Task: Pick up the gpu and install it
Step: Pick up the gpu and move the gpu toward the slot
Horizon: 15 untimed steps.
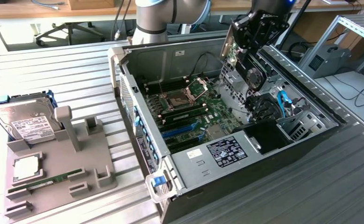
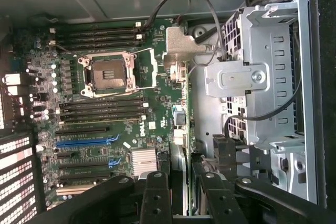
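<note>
Several things can go wrong from here. Your gripper (image 1: 257, 35) has its jaws narrowed onto the gpu (image 1: 254, 74), which hangs on edge in the air above the open case (image 1: 157, 58), over the drive-bay side. In the exterior view the blue slot (image 1: 180, 130) lies at about eight o'clock from the gpu, well apart from it, so nothing is seated yet.

The hold looks to be near one edge only. A bump or a quick turn could swing the gpu or let it slip, dropping it onto the board (image 1: 214, 114).

At about five o'clock from the fan a blue cable (image 1: 283, 100) loops up beside the drive cage (image 1: 294, 123). If you descend on this side, the gpu's lower corner could snag it.

On the way across, the raised socket frame (image 1: 197, 86) stands at about eight o'clock from the gpu, and low travel could clip it.

In the wrist view the gpu's edge (image 2: 179, 171) sits between the fingers (image 2: 156, 198) and does not line up with any slot. If you press down while it is tilted or offset, you could jam the connector or bend the bracket against the case.
</note>
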Tool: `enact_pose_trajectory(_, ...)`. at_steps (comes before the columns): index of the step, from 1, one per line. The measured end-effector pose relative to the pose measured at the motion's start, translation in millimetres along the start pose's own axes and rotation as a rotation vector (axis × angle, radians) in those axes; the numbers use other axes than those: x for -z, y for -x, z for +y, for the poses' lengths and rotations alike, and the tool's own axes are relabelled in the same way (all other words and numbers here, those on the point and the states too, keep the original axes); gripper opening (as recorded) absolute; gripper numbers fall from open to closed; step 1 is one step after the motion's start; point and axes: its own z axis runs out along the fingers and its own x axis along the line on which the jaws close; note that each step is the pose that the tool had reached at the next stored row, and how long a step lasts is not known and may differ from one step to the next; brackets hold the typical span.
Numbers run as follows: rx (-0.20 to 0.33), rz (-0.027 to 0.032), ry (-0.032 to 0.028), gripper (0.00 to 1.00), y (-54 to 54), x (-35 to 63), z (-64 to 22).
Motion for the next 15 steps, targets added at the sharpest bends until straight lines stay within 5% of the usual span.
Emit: enact_pose_trajectory(15, 0.000, 0.0001, 0.0000, 0.27, -0.8, -3.9, -0.2)
